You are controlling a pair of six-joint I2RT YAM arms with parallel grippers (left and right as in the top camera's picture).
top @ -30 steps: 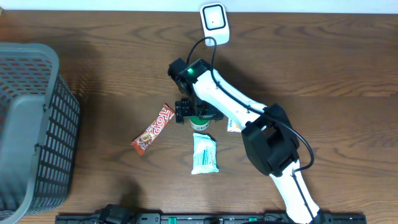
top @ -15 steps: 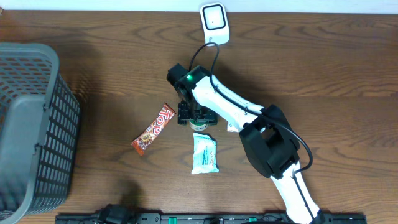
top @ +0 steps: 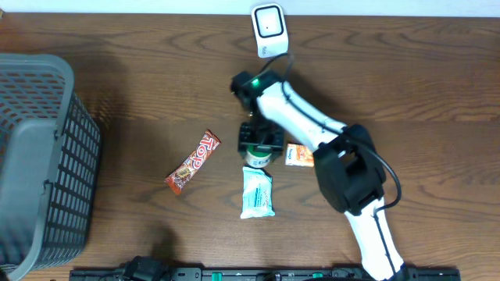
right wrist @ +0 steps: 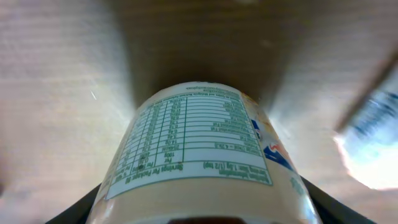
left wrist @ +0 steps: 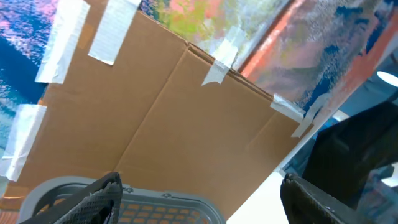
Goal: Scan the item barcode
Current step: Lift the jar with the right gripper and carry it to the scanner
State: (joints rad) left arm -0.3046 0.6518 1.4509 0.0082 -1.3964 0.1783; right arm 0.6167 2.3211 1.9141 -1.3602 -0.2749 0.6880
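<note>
Right gripper (top: 256,147) points down at mid-table. Its two black fingers (right wrist: 314,202) press against either side of a small cream plastic bottle (right wrist: 196,149) with a printed nutrition panel, so the bottle is held between the jaws. It sits right of a red-orange candy bar wrapper (top: 193,161), just above a white-and-teal soft packet (top: 257,192) and beside a small orange sachet (top: 298,154). White handheld scanner (top: 268,27) stands well apart at the far edge. Left gripper (left wrist: 199,199) is spread wide, holding nothing, with a grey plastic basket (left wrist: 174,200) showing between its fingers.

Basket (top: 39,156), scanner (top: 269,28), candy bar (top: 193,161), white pouch (top: 257,192), orange packet (top: 299,154), likely bottle (right wrist: 199,149): one each.
</note>
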